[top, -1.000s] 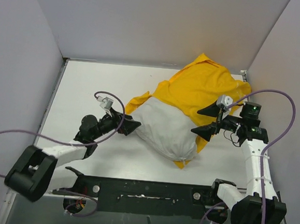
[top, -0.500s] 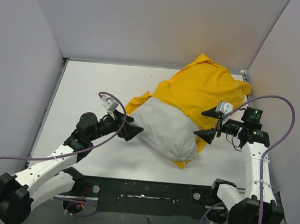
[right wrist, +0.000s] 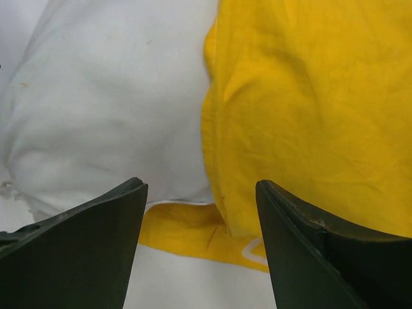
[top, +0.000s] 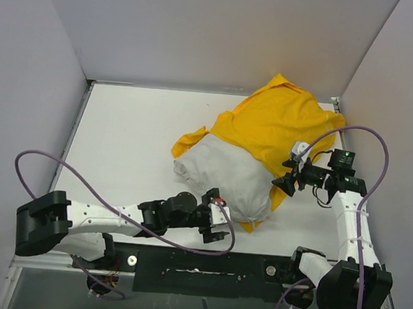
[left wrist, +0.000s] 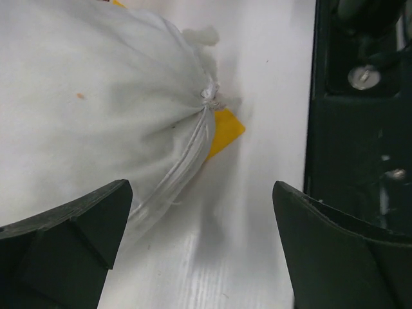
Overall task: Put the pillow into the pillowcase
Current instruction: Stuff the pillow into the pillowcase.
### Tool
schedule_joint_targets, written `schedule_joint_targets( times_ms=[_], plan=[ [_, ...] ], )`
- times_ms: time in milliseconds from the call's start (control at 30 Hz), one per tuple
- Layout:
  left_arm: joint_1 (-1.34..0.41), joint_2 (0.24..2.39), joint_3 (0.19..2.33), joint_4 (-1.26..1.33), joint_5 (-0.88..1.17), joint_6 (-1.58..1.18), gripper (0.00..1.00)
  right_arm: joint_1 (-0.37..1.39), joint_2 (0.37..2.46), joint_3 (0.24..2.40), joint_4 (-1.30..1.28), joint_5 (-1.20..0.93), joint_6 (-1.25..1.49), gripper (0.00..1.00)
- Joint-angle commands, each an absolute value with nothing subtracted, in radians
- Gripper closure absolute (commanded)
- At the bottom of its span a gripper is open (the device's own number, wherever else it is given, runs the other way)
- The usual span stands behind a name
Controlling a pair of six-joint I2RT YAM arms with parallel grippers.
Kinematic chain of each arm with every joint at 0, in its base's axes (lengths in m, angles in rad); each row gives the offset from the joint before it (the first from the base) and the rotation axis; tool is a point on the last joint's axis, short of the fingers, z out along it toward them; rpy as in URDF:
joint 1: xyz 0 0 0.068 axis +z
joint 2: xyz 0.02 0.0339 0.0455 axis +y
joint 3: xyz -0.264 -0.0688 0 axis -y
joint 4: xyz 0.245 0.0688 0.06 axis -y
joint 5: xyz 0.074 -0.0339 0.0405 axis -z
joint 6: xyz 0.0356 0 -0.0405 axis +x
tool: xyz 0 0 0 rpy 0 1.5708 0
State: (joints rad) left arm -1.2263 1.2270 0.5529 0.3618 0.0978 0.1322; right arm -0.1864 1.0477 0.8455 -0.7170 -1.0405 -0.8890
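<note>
The pillow lies on the white table, right of the middle. Its far end is tucked inside the yellow pillowcase, while its near, wrinkled end sticks out bare. The left gripper sits low at the near edge with its jaws spread wide and holding nothing, just beside the pillow's gathered near corner. The right gripper hovers at the right side, at the pillowcase's hem. Its fingers are apart and the yellow edge lies ahead between them, not pinched.
</note>
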Motion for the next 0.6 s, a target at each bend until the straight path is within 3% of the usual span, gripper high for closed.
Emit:
schedule_joint_targets(
  times_ms=[0, 167, 400, 467, 567],
  plan=[
    [-1.252, 1.357, 0.634, 0.529, 0.017, 0.450, 0.08, -0.156, 1.056, 0.819, -0.599, -0.877, -0.799, 0.32],
    [-1.250, 1.509, 0.696, 0.581, 0.020, 0.679, 0.04, -0.099, 1.087, 0.784, -0.522, -0.736, -0.770, 0.33],
    [-1.236, 1.653, 0.813, 0.581, -0.012, 0.849, 0.03, -0.012, 1.163, 0.775, -0.391, -0.488, -0.696, 0.51],
    [-1.221, 1.681, 0.829, 0.594, -0.021, 0.854, 0.04, -0.002, 1.179, 0.779, -0.384, -0.453, -0.695, 0.59],
    [-1.182, 1.713, 0.850, 0.600, -0.023, 0.825, 0.13, 0.003, 1.188, 0.806, -0.413, -0.453, -0.695, 0.81]
  ],
)
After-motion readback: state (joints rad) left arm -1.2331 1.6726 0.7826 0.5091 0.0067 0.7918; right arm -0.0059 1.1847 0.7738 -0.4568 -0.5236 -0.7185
